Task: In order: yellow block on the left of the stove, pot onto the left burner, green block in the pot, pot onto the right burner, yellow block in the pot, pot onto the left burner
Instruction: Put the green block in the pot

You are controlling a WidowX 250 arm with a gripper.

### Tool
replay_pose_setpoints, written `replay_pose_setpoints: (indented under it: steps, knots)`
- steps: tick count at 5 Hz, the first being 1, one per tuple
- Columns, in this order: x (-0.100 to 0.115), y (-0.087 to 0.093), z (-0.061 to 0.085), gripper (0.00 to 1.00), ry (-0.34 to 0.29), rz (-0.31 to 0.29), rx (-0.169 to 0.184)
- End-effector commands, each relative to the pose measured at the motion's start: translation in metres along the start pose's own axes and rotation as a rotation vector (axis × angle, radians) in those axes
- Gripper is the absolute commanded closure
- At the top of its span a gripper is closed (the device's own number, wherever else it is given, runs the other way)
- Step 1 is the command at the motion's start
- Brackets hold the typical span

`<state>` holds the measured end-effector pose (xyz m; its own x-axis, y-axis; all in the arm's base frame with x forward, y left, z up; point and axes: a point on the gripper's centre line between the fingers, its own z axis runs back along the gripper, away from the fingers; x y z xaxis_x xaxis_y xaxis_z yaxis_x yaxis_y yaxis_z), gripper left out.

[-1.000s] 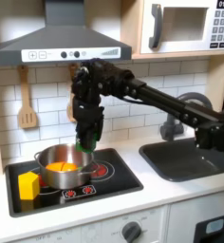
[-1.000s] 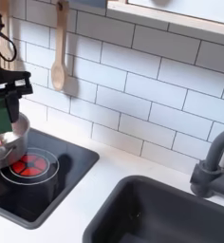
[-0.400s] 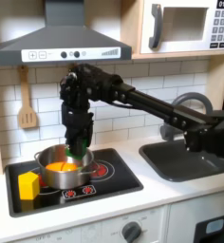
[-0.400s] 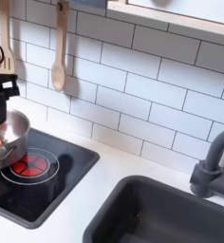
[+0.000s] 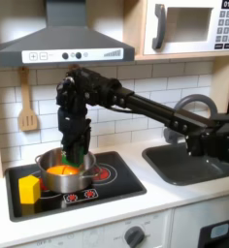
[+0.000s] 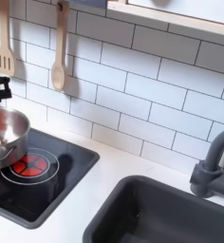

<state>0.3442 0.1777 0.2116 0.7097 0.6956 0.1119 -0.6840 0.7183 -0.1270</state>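
while arm bends down, hand (image 5: 75,153) over pot (image 5: 63,170)

We can't tell the gripper's (image 5: 72,155) jaw state; pot (image 6: 7,142) cut off by the second exterior view's left edge.

My first exterior view faces the toy kitchen head-on from farther back. My second exterior view sits close, right of the gripper (image 5: 75,155), angled at the tiled wall. Both share the stove (image 5: 116,184) (image 6: 47,185) and pot (image 5: 50,161) (image 6: 11,133)
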Motion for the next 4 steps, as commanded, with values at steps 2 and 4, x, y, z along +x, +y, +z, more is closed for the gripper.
replay_pose_setpoints:
  steps: [2, 4]
  knots:
    - [0.0051, 0.0103, -0.0155, 1.00, 0.022, 0.010, 0.028]
    - [0.0055, 0.0087, -0.0157, 1.00, 0.023, 0.011, 0.031]
